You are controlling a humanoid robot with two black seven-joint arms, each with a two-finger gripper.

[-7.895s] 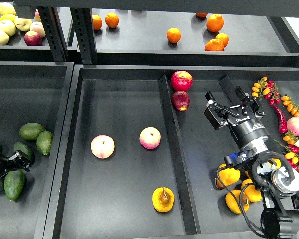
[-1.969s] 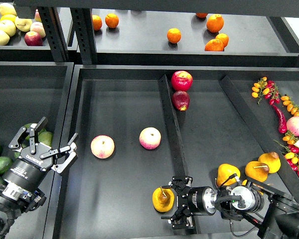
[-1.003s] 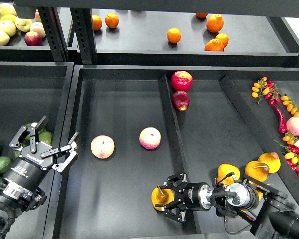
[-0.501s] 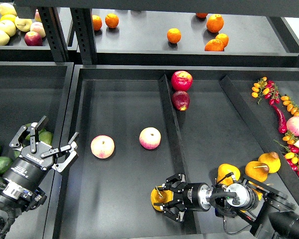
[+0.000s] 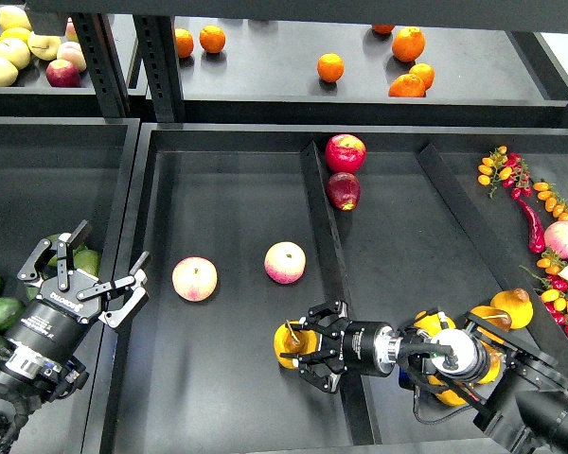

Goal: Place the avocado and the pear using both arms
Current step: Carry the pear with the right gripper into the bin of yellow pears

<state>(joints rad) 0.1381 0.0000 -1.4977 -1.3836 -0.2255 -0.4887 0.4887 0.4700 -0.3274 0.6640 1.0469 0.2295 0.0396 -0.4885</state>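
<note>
The right gripper (image 5: 308, 347) pinches the pear (image 5: 290, 344) low in the middle tray (image 5: 227, 416). The left gripper (image 5: 82, 275), fingers spread and empty, hovers by avocados (image 5: 2, 314) in the left bin.

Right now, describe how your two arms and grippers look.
Both arms are black. The left gripper has slim black fingers with pale tips and white lettering on its body. The right gripper has black fingers, a silver wrist ring, a blue-lit joint and looping black cables.
</note>
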